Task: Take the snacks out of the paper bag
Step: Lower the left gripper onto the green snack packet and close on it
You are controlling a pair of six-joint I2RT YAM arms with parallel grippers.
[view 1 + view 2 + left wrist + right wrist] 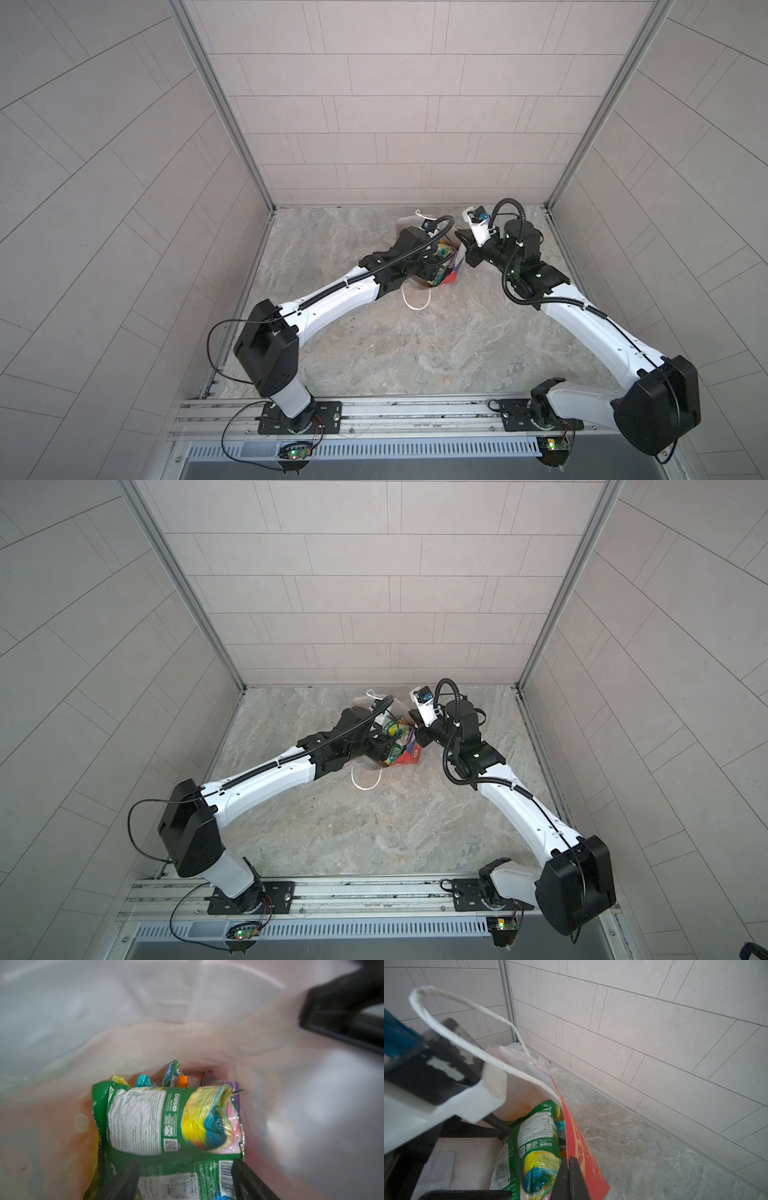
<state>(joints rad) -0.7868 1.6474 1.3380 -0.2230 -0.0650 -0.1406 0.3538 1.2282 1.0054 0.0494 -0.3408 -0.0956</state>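
Left pincer [185, 1161] reaches spread open into the paper bag [574, 1136]; right pincer [568, 1160] clamps its red wall.

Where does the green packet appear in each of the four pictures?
In a top view: green packet in the paper bag's mouth, by the left arm.
In a top view: same spot.
Left wrist: between the open left gripper's fingers.
Right wrist: against the red wall the right gripper pinches.
Shared landmark: the paper bag around it.
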